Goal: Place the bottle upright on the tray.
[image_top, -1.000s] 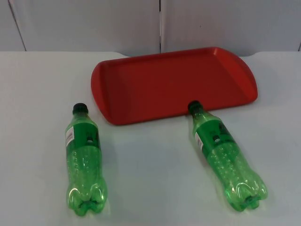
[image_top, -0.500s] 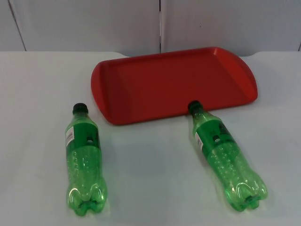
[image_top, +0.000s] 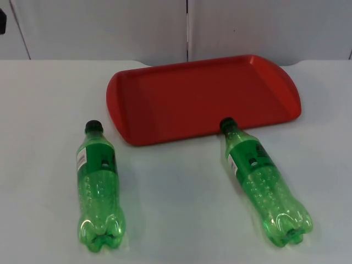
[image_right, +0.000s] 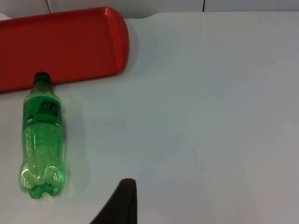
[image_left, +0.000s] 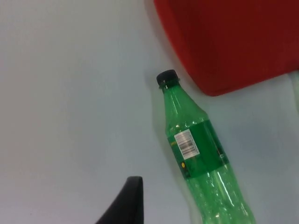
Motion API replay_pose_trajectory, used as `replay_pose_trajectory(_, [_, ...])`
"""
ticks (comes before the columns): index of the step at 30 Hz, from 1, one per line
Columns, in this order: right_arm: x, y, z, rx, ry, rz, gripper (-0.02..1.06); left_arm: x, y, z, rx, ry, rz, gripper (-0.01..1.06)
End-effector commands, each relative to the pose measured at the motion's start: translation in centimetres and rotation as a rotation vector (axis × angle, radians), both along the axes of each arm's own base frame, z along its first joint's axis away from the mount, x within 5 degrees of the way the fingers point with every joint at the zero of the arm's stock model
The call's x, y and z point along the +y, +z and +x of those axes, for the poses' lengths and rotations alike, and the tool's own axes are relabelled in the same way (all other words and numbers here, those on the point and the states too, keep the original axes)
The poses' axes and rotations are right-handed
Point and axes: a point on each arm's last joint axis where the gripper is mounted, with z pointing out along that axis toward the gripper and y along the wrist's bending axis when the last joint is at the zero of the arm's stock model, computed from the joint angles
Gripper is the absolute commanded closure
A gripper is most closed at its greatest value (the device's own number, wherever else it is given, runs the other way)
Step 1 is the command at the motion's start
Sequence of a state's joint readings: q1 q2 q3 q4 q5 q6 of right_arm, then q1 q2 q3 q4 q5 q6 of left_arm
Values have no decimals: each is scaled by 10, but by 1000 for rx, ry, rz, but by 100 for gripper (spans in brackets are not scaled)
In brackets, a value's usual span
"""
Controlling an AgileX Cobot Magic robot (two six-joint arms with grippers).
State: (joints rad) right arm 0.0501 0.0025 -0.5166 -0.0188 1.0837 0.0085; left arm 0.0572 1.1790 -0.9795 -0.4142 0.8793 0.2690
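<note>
While both bottles (image_top: 100,187) (image_top: 264,181) lie flat — tray (image_top: 165,118) beside, hands grip nothing

Green bottle (image_right: 41,135) lying flat on the white table (image_right: 201,116), beside the red tray (image_right: 60,44).

The bottle rests on its side with its dark cap (image_right: 41,76) pointing at the tray's near rim, touching it or just short of it; which, I cannot tell. Its lobed base points away from the tray. A green label (image_right: 42,111) with dark print wraps the upper body, and the clear green lower part shows small bubbles. The tray has a raised rim and a rounded corner. One black fingertip (image_right: 122,201) of the right gripper stands over bare table, well apart from the bottle. A grey wall runs behind the table's far edge.
</note>
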Motion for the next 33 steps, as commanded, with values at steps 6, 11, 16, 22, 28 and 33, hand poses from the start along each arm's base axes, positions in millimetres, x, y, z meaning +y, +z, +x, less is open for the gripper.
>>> replay_pose_trajectory(6, [0, 1, 0, -10, -5, 1, 0, -12, 0, 28, 27, -54, -6, 0])
replay_pose_trajectory(11, [0, 1, 0, -10, -5, 1, 0, -33, -9, 50, 69, -104, 17, 0])
replay_pose_trajectory(16, [0, 1, 0, -10, -5, 1, 0, -50, -24, 69, 130, -97, 54, 0])
replay_pose_trajectory(22, [0, 1, 0, -10, -5, 1, 0, -73, -49, 88, 182, -50, 33, 0])
replay_pose_trajectory(28, [0, 1, 0, -10, -5, 1, 0, -89, -72, 103, 274, -19, 30, 0])
replay_pose_trajectory(33, [0, 1, 0, -10, -5, 1, 0, -89, -94, 109, 354, 48, 82, 0])
